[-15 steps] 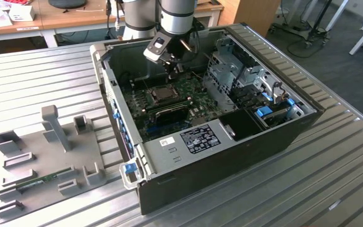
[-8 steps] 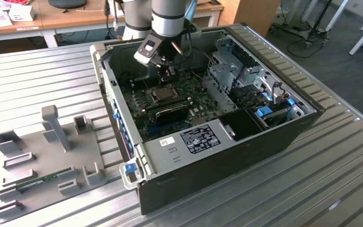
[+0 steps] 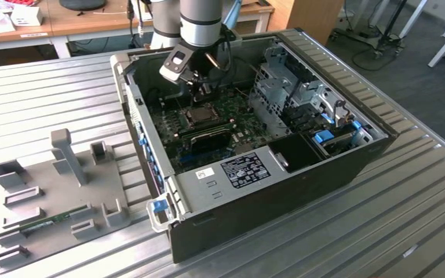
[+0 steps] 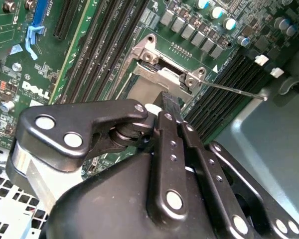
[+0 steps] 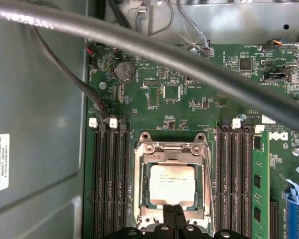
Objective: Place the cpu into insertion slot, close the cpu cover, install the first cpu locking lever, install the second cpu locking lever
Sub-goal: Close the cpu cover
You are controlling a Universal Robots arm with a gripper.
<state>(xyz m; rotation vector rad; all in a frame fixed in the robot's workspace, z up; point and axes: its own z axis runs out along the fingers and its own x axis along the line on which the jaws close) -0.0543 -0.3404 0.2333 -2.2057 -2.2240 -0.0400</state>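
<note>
CPU, small flat square chip with a silvery-grey metal top (image 5: 173, 185): seated flat in the insertion slot, a small square dark socket (image 5: 146, 186) on the green motherboard (image 5: 189, 99), between two banks of long black memory slots (image 5: 109, 174). CPU cover, a thin square silvery metal frame with a hollow centre (image 5: 172, 148): lying down around the chip, whose top shows through the opening. Gripper, black, two-fingered (image 5: 173, 213): fingers pressed together, with nothing seen between them, tips at the edge of the cover frame in both wrist views. Thin silvery wire rod (image 4: 234, 90): running from a corner of the socket out over the memory slots in the second wrist view. Open dark grey computer case (image 3: 307, 168): lying on a slatted metal table (image 3: 408, 220), the arm reaching down into it.
</note>
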